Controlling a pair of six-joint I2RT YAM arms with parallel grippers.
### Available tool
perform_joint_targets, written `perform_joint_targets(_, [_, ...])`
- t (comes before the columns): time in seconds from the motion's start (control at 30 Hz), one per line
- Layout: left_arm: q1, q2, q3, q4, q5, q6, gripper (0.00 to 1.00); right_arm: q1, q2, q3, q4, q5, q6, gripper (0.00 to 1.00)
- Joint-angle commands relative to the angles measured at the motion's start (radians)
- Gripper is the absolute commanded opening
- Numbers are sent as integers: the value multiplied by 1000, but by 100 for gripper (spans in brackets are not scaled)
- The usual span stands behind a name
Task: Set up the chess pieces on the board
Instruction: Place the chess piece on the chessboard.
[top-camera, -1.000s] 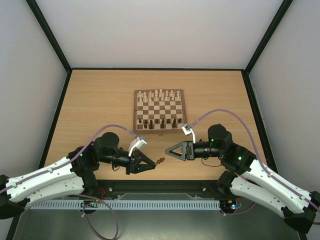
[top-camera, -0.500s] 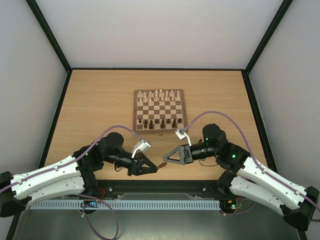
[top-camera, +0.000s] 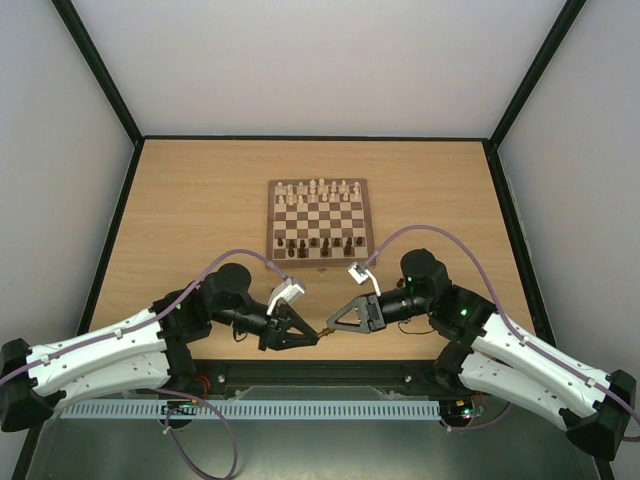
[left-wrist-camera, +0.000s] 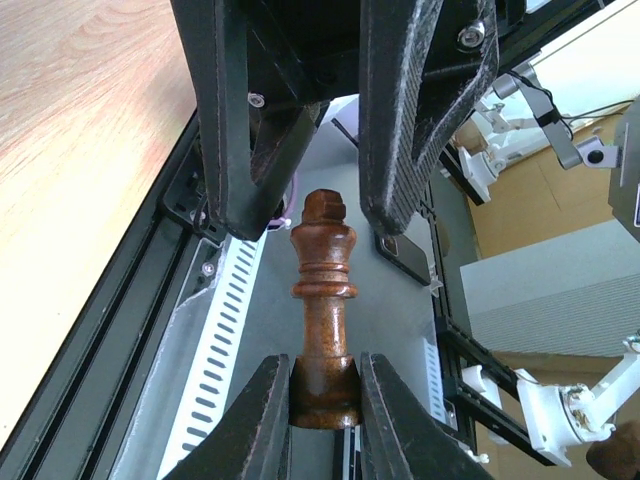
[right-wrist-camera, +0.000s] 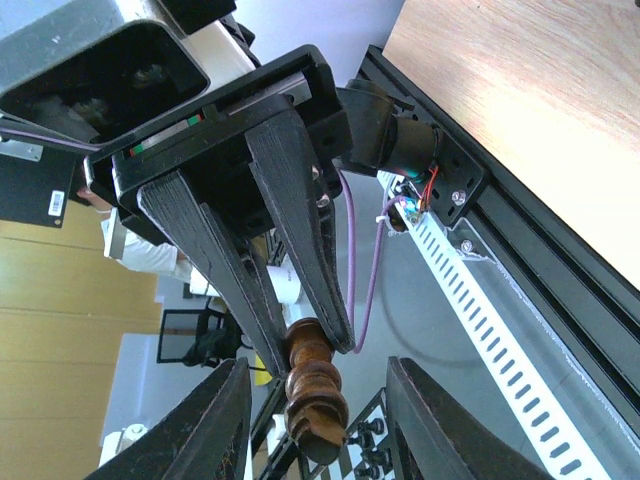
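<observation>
A dark brown chess piece (left-wrist-camera: 324, 300) hangs in the air over the table's near edge. My left gripper (left-wrist-camera: 325, 385) is shut on its base, and the crowned top points away from it. My right gripper (right-wrist-camera: 315, 370) is open, one finger on each side of the piece's head (right-wrist-camera: 318, 395) with a gap on both sides. In the top view the two grippers meet tip to tip, left (top-camera: 310, 336) and right (top-camera: 334, 322), with the piece (top-camera: 322, 328) between them. The board (top-camera: 320, 257) lies beyond, with pale pieces (top-camera: 318, 190) on the far rows and dark pieces (top-camera: 318, 243) on the near row.
A black frame rail and a white slotted cable duct (top-camera: 320, 410) run along the near edge under the grippers. Black posts and pale walls enclose the wooden tabletop (top-camera: 200, 210). Purple cables loop over both arms.
My right gripper has moved left up to the held piece and its jaws have narrowed around the head. The left arm has shifted slightly right, still gripping the piece.
</observation>
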Motion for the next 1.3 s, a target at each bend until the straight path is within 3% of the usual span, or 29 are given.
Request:
perform_joint_targets(0.0, [12, 17, -3, 40, 34, -2, 14, 12, -25, -15, -22, -46, -13, 38])
perform_joint_targets(0.47, [30, 48, -3, 68, 51, -6, 15, 20, -36, -28, -47, -44, -34, 28])
perform_joint_targets(0.9, [40, 76, -7, 70, 56, 0, 17, 20, -16, -18, -62, -3, -55, 7])
perform_joint_targets(1.0, [48, 74, -8, 64, 55, 3, 25, 19, -20, -2, -78, 18, -63, 6])
perform_joint_targets(1.17, [86, 50, -15, 43, 60, 6, 51, 19, -14, 10, -111, 56, -80, 4])
perform_joint_targets(1.27, [128, 29, -23, 28, 72, 6, 57, 20, -6, 12, -119, 73, -83, 4])
